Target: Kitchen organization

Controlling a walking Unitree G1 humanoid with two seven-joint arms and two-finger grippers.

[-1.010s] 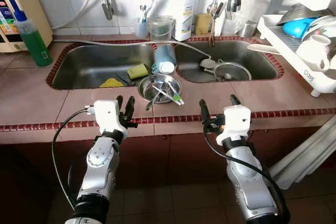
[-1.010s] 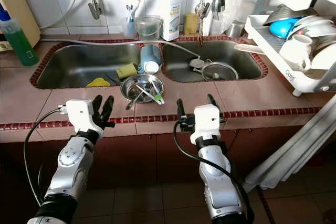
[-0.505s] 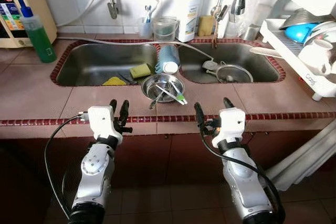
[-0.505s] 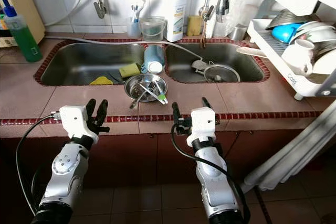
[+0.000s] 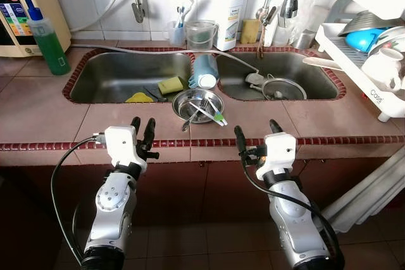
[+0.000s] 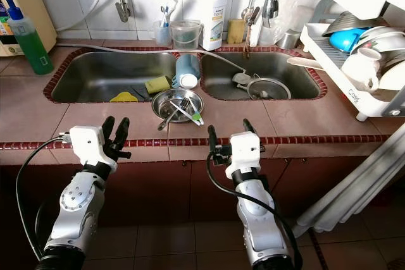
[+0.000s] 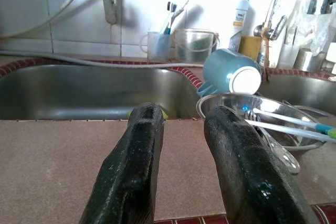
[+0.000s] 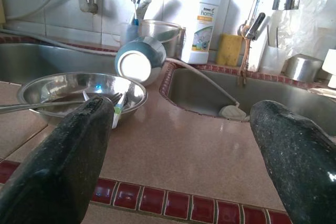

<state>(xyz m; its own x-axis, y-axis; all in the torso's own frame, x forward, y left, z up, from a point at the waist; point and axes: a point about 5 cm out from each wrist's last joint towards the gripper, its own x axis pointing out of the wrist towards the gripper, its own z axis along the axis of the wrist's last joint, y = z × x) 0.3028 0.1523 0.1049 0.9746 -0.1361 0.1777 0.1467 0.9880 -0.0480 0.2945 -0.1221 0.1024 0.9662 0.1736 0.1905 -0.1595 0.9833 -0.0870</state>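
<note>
Steel bowl (image 5: 198, 105) sits on the tiled counter (image 5: 38, 115) just in front of the divider between the 2 sink basins, holding a fork and white tongs with a green part (image 5: 209, 114). Behind it, a blue mug (image 5: 202, 71) lies tipped on its side across the divider, its white base facing forward. A yellow-green sponge (image 5: 169, 85) and a yellow cloth (image 5: 137, 98) lie in the left basin (image 5: 107, 77); a round strainer (image 5: 283, 88) rests in the right basin (image 5: 297, 67).

Left gripper (image 5: 142, 129) is raised at the counter's front edge, left of the bowl, touching nothing; its 2 fingers (image 7: 131, 171) stand a narrow gap apart with nothing between them. Right gripper (image 5: 256, 133) is held at the same edge, right of the bowl, its fingers (image 8: 79, 145) spread wide and empty.

A green soap bottle stands left of the left basin; along the back wall stand a cup of toothbrushes (image 5: 174, 30), a clear measuring jug (image 5: 200, 34) and a white detergent bottle (image 5: 229, 9). A white dish rack (image 5: 361, 61) on the far right carries bowls and a white cup (image 5: 380, 67).
</note>
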